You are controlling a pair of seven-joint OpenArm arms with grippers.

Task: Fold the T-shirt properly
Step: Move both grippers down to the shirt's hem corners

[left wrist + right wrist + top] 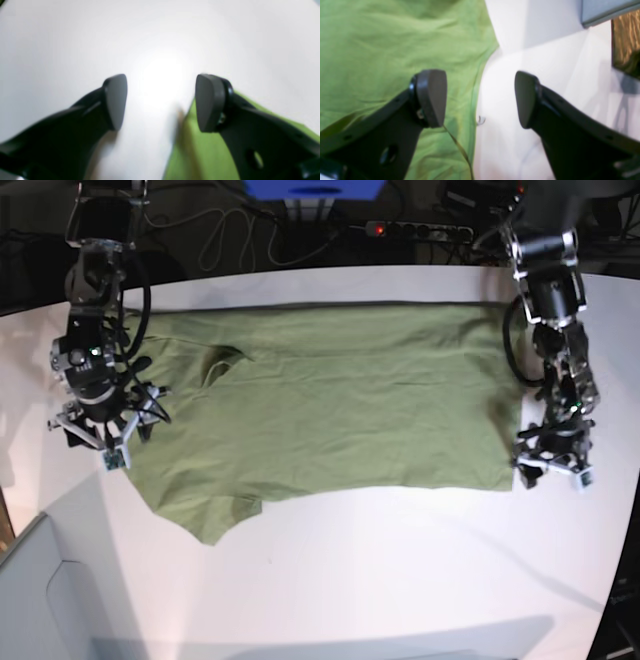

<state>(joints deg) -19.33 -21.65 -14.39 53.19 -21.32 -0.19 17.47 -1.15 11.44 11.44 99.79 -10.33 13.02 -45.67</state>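
The olive-green T-shirt (330,405) lies spread flat across the white table (400,570), with its sleeve end toward the base view's left. My left gripper (553,472) stands open at the shirt's right-hand lower corner. In the left wrist view the left gripper (161,102) has bare table between its pads, and the T-shirt (202,152) lies under the right finger. My right gripper (90,443) stands open at the shirt's left edge. In the right wrist view the right gripper (478,98) straddles the hem of the T-shirt (382,50), holding nothing.
A power strip (420,228), cables and a blue box (315,188) sit behind the table's far edge. A grey bin (40,600) stands at the lower left corner. In the right wrist view a grey edge (602,10) and a brown surface (626,40) show at the upper right.
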